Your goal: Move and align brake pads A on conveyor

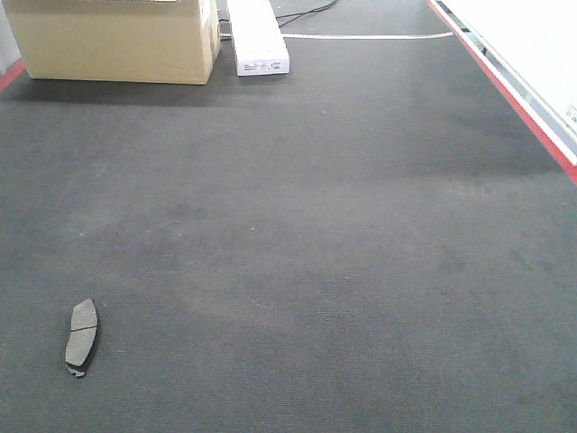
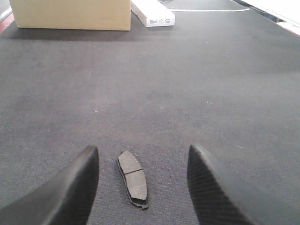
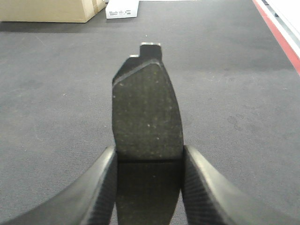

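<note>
Carrying hand: the right hand point(image 3: 149, 158) is closed on the long edges of the held brake pad point(image 3: 147, 108). The pad's notched end juts ahead of the fingertips, over the conveyor point(image 1: 315, 225).
Left hand: the left hand point(image 2: 143, 149) is spread wide and holds nothing.
Pad on the belt: the lying brake pad point(image 2: 132, 178) rests flat well below the left hand's fingers and touches neither. Its far end leans slightly left.
Likely step: setting the held pad down in line with the lying one.
Doing it well: keep the pad level, turn the wrist until its long edges match the lying pad's, and open only once it rests on the belt.
Risk: an edge grip this thin may let the pad pivot.
Ahead of both hands: a cardboard box point(image 1: 117, 41) and a white carton point(image 1: 257, 36), close together.
</note>
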Robot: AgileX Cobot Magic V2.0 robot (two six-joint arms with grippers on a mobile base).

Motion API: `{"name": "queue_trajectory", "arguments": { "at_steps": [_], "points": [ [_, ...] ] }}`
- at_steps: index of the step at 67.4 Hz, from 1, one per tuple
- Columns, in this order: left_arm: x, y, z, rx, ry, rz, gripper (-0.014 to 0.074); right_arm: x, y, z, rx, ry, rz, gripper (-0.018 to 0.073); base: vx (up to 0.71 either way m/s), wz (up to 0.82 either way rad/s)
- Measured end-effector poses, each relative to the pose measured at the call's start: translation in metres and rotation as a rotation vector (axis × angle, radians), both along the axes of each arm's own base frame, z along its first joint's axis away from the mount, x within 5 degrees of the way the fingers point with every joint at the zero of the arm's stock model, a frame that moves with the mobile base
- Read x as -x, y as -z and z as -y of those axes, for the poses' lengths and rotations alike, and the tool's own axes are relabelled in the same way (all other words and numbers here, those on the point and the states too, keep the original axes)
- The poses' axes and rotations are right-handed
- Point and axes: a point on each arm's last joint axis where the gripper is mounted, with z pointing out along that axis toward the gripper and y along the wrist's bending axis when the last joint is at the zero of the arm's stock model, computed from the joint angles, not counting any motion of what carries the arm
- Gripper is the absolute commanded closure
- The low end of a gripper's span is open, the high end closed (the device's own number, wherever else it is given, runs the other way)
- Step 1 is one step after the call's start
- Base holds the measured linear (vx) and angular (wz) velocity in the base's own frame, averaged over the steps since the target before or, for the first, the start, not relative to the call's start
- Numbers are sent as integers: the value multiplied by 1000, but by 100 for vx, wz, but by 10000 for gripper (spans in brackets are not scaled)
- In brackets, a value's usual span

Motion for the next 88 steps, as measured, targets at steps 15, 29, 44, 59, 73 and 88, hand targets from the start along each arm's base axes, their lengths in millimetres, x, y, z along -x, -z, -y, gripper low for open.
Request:
{"name": "queue_trajectory", "arguments": {
  "at_steps": [15,29,44,59,73,88],
  "points": [
    [0,0,0,0,0,-1,202,0,0,0,0,0,0,571,0,0],
    [0,0,0,0,0,-1,202,0,0,0,0,0,0,571,0,0],
    [0,0,0,0,0,-1,202,-4,2,-1,5,0,-28,567,0,0],
    [0,0,0,0,0,-2,202,-45,16,-10,55,0,-263,562,0,0],
    [0,0,0,0,0,-2,202,-100,26,-22,101,0,-476,556,0,0],
    [0,0,0,0,0,-3,202,-163,42,-36,133,-2,-626,552,0,0]
  ]
}}
